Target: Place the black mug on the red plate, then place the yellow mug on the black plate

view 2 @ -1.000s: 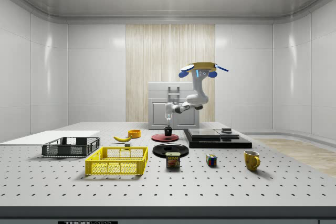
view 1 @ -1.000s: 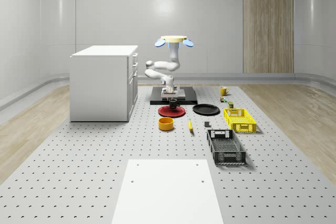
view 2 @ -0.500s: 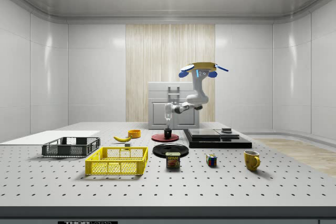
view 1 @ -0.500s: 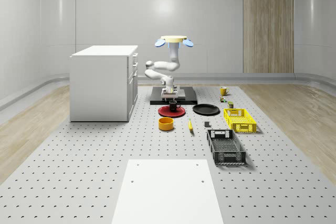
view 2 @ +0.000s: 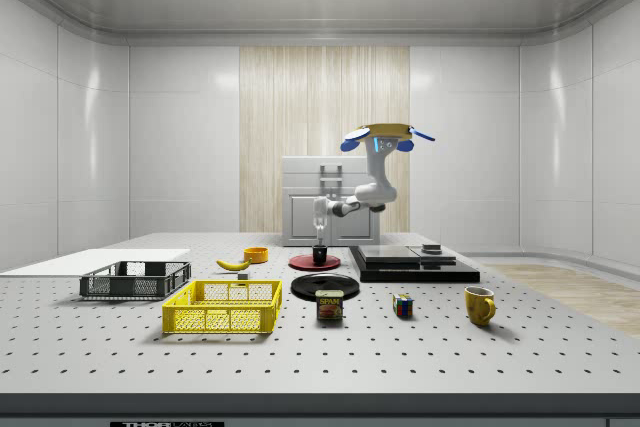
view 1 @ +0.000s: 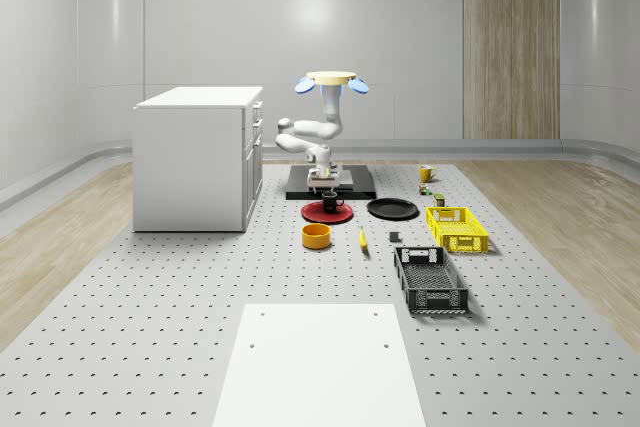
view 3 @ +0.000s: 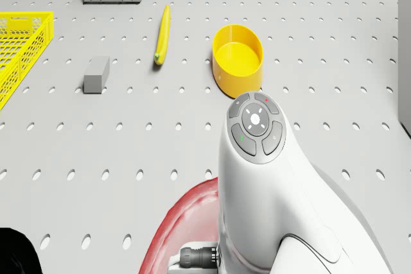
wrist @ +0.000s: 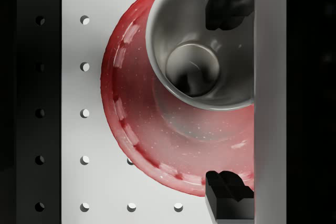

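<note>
You had the drone (view 1: 331,78) hovering above the far part of the perforated worktop (view 1: 180,287), over the dark platform (view 1: 355,187) behind the plates, with its arm (view 1: 312,137) reaching down toward the red plate (view 1: 327,213). The black mug (view 1: 330,200) stood upright on that red plate. Your pincer (wrist: 229,95) was just above the mug, spread less wide than the mug's rim, with 1 finger (wrist: 227,195) over the plate's edge and the other over the mug's open mouth, gripping nothing. The yellow mug (view 2: 479,305) sat on the worktop well apart from the black plate (view 1: 392,209), which lay just beside the red one, toward the whole-scene view's right.
</note>
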Tool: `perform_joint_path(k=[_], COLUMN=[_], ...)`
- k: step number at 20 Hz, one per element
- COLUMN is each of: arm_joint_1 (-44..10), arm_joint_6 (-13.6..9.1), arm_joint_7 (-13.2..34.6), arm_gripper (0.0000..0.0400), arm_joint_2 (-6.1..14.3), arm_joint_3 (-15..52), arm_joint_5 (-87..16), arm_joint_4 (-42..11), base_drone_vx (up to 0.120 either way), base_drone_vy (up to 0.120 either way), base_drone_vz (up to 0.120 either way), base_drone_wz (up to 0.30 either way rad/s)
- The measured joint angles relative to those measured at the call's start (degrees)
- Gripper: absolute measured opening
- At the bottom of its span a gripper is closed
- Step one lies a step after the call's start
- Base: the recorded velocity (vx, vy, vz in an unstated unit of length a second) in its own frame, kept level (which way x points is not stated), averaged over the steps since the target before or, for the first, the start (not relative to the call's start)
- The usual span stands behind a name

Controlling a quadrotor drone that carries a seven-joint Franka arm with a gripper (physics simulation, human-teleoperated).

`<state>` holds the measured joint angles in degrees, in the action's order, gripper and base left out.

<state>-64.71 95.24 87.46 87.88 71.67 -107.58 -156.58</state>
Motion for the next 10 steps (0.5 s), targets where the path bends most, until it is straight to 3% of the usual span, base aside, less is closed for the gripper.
perform_joint_path(k=[5, 10], arm_joint_1=[-0.01, -0.06], arm_joint_6=[0.04, 0.16], arm_joint_7=[0.05, 0.09], arm_gripper=[0.0399, 0.04], arm_joint_2=[0.21, 0.4], arm_joint_3=[0.35, 0.46], arm_joint_5=[0.39, 0.57], arm_joint_4=[-0.09, -0.11], base_drone_vx=[0.0, -0.112], base_drone_vy=[0.008, 0.12], base_drone_vz=[0.12, 0.016], base_drone_wz=[0.0, 0.0])
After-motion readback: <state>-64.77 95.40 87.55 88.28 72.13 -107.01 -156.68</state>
